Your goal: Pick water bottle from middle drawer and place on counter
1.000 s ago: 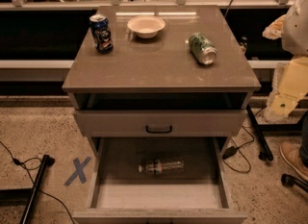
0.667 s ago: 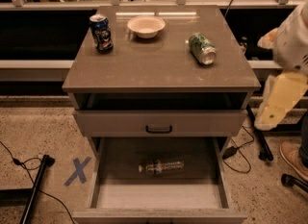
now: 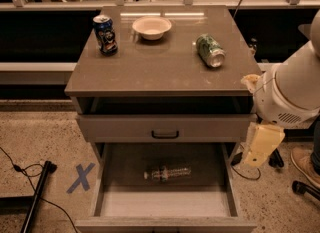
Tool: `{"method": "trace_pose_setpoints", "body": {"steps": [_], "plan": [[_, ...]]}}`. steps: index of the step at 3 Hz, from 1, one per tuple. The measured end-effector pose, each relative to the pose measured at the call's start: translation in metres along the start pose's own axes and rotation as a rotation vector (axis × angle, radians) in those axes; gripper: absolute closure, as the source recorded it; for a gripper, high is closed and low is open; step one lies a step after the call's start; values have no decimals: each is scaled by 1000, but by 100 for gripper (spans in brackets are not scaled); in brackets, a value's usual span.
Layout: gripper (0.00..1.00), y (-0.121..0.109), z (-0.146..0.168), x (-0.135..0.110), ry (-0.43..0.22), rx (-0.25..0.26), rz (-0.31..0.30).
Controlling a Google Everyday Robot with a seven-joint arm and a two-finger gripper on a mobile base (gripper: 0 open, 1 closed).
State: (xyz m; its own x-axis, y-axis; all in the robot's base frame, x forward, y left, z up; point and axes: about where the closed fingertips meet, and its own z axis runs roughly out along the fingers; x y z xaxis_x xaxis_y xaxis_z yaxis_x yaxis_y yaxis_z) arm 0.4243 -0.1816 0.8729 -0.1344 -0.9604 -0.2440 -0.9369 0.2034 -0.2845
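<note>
The water bottle (image 3: 167, 173) lies on its side on the grey floor of the open middle drawer (image 3: 165, 204), near the drawer's back, cap pointing left. The counter (image 3: 160, 69) is the glossy grey-brown top of the cabinet above it. My arm comes in from the right; its white rounded body (image 3: 292, 89) hangs beside the cabinet's right edge. My gripper (image 3: 261, 146), a cream-coloured piece, hangs below it, just outside the drawer's right wall and above the bottle's level. It holds nothing that I can see.
On the counter stand a blue Pepsi can (image 3: 105, 34) at back left and a cream bowl (image 3: 151, 27) at back middle; a green soda can (image 3: 210, 50) lies at right. A shut drawer front with a black handle (image 3: 165, 134) is above the open drawer. A blue X (image 3: 80, 178) and a cable mark the floor at left.
My arm has swung in from the right edge toward the cabinet and lowered, bringing the gripper down beside the open drawer's right wall. The bottle and the cans have not moved.
</note>
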Motion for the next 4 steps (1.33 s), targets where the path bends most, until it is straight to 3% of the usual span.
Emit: {"method": "trace_pose_setpoints", "body": {"steps": [1,2,3,4], "plan": [[0,-4,17,-6,-22,-50,-12],[0,5,70,-11,-91,-127,-18],[0,13,122,-18,-198,-129,-21],[0,18,149,-24,-304,-89,-41]]}}
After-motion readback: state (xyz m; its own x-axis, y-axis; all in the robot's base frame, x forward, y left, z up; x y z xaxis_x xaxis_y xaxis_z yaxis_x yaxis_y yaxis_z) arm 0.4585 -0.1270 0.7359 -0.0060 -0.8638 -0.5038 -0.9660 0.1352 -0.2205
